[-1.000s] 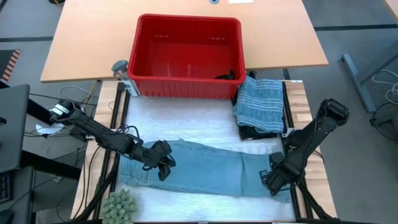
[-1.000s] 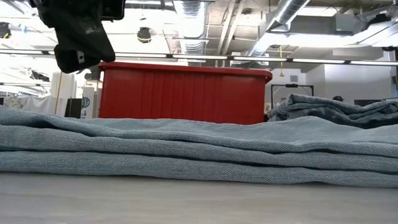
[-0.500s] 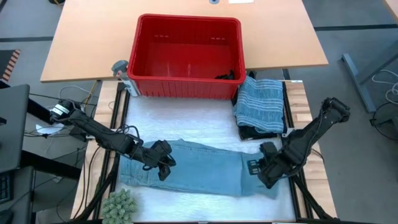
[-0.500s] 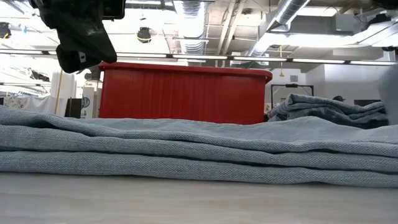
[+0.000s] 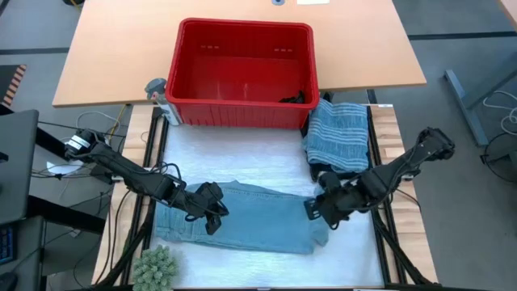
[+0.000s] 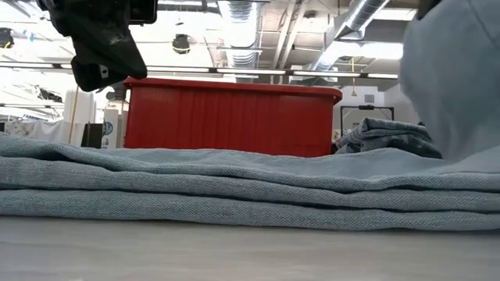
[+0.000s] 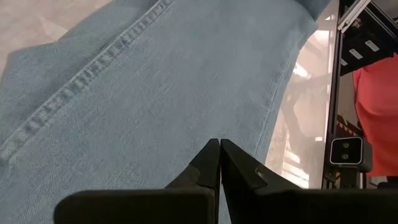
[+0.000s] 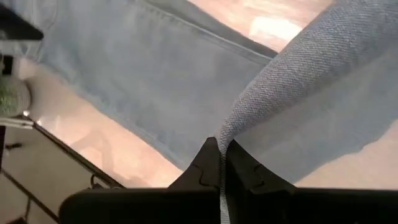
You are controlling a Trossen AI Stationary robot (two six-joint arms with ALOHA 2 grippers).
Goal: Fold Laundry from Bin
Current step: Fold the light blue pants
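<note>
Right claw (image 5: 317, 208), clamped on the light blue denim garment's (image 5: 258, 222) end, should carry it evenly leftward while closed left claw (image 5: 212, 212) hovers above the cloth.

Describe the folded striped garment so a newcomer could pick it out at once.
Start at the red bin at the table's far side. Just past its right-hand corner, the striped garment lies folded on top of a dark garment. Its grey-blue cloth with pale stripes sets it apart from the plain light blue garment spread out between the two grippers.
</note>
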